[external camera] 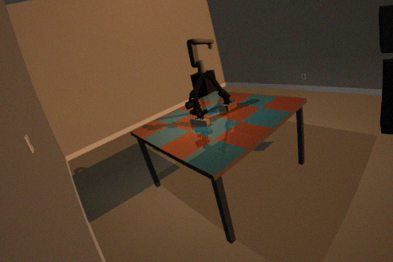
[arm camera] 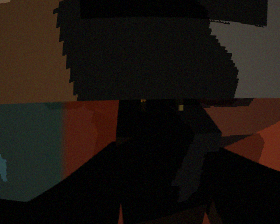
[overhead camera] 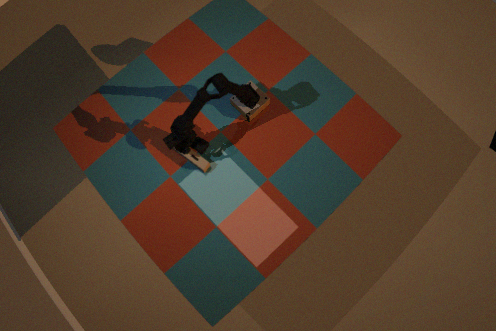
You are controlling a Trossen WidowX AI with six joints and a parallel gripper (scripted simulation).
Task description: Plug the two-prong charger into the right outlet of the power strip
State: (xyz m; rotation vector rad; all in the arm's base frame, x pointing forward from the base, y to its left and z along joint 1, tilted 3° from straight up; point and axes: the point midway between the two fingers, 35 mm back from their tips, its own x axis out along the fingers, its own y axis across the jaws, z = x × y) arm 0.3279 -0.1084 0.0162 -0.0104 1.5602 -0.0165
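Table (external camera: 277, 121): checkered top in red and teal squares, dark legs, standing on a tan floor near two walls.

Arm (overhead camera: 192, 110): dark, mounted on a tan base (overhead camera: 258, 109) near the middle of the table. It reaches out from the base and bends down toward the strip.

Strip (overhead camera: 202, 164): a small tan block lying flat on the table, well apart from the base. Only its near edge shows in the top view; the arm's end covers the rest. Which outlet lies under the jaws cannot be told.

Charger (arm camera: 159, 141): a dark body pinched in the jaws, seen in the wrist view. Two small yellowish prong (arm camera: 180, 107) stubs show at its far end, right against a large dark mass ahead. Only the prong roots are visible. The jaws are pressed onto the charger's sides.
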